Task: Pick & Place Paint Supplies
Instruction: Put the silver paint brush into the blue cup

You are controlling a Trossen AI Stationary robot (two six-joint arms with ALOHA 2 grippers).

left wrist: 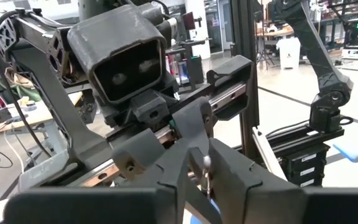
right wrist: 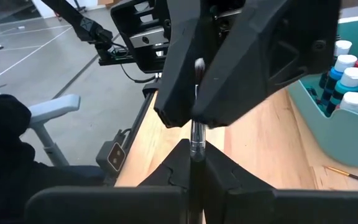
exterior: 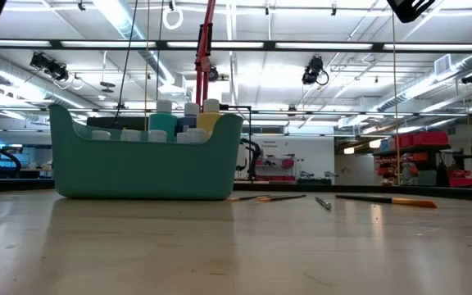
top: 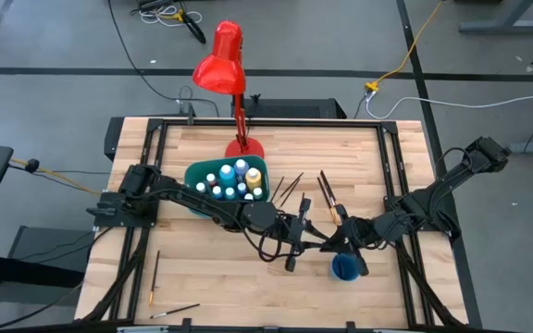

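Observation:
A thin dark paintbrush (right wrist: 196,140) with a metal ferrule spans the gap between both grippers, above the table just right of centre. My left gripper (top: 300,231) and my right gripper (top: 334,237) face each other tip to tip, only the right one shut on the brush. The white-capped paint bottles (top: 234,179) stand in the teal bin (top: 197,174). Several more brushes (top: 290,188) lie flat on the table behind the grippers, and two more (top: 154,277) lie near the front left corner. Neither gripper shows in the low view. My left gripper is letting go of the paintbrush between its two fingers at the metal ferrule (left wrist: 207,167), coming level from the table's left and lying along the brush. The brush is lifted clear of the table. My right gripper pinches the same brush on its shaft (right wrist: 196,152) between its two fingers (right wrist: 225,171), coming roughly level from the table's right and also along the brush. Its fingertips nearly meet the left gripper's fingers (right wrist: 185,106).
A small round blue cup (top: 344,268) stands on the table just in front of the right gripper. A red desk lamp (top: 222,65) rises from its base (top: 244,146) at the far edge behind the bin. Black rails (top: 391,176) frame the wooden top.

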